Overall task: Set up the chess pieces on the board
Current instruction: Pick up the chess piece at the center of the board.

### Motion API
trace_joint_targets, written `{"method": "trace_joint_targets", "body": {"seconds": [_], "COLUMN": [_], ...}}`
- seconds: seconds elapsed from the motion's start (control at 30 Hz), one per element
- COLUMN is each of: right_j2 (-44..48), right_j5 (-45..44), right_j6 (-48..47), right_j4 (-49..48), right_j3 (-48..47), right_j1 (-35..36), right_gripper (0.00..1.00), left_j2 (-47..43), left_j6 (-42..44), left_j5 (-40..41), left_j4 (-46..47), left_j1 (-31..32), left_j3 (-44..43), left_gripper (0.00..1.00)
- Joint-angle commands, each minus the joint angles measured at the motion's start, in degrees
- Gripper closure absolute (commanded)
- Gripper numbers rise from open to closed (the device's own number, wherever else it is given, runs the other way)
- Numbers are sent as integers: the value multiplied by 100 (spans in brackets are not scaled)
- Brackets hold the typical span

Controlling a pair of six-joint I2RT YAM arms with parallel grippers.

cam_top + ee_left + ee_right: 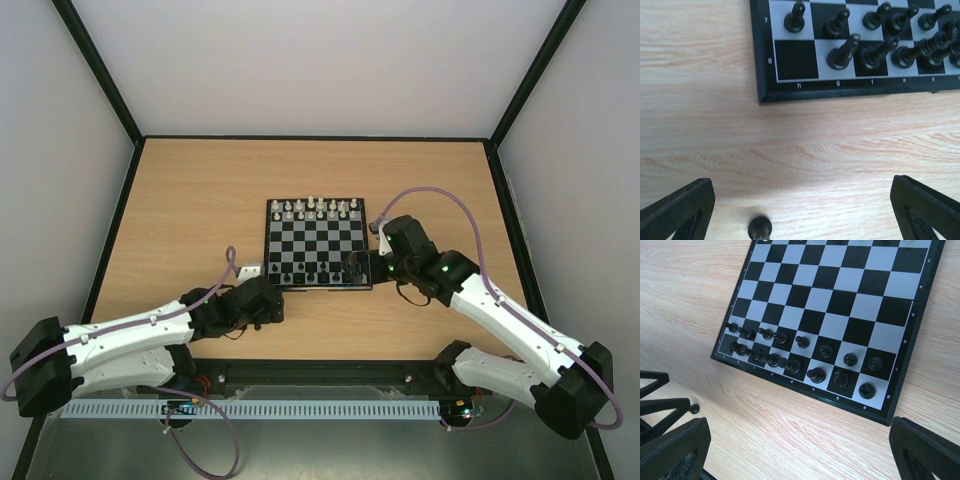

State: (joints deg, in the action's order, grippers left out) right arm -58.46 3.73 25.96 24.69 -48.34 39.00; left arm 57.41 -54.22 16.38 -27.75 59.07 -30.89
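lone black piece [760,229] on table [805,145], within wide-spread left tool [800,197]

Open table [805,160] up to the board [850,93], packed chess pieces [839,56] beyond, one lone piece [760,228] nearside.

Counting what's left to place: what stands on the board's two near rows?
Black chess pieces fill both rows except bare corner square h8; another piece sits on the table between the left tool's fingers. From above, the right tool covers the board's near right corner.
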Motion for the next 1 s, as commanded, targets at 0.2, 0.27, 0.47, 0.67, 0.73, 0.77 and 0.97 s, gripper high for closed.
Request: {"method": "trace_joint_targets", "body": {"seconds": [0.2, 0.27, 0.47, 0.67, 0.73, 0.77, 0.97], "right_j2": [160, 159, 151, 126, 123, 130, 116], "right_j5": [303, 313, 306, 302, 311, 313, 324], "right_j6": [-29, -29, -29, -29, -29, -29, -29], "right_j4": [-46, -46, -45, -51, -45, -51, -64], "right_j3": [156, 165, 175, 175, 169, 175, 187], "right_j1": [-16, -16, -16, -16, -16, -16, -16], "right_gripper": [1, 1, 1, 1, 1, 1, 1], "left_j2": [402, 469, 560, 578, 591, 594, 711], "left_j6": [-1045, -1142, -1303, -1337, -1329, -1324, -1303], "left_j5": [387, 394, 401, 427, 417, 418, 367], "left_j4": [-572, -590, -615, -635, -627, -626, -590], "left_j1": [669, 759, 882, 913, 913, 913, 920], "left_j3": [133, 165, 280, 324, 320, 320, 319], "left_gripper": [13, 19, 39, 49, 53, 55, 66]}}
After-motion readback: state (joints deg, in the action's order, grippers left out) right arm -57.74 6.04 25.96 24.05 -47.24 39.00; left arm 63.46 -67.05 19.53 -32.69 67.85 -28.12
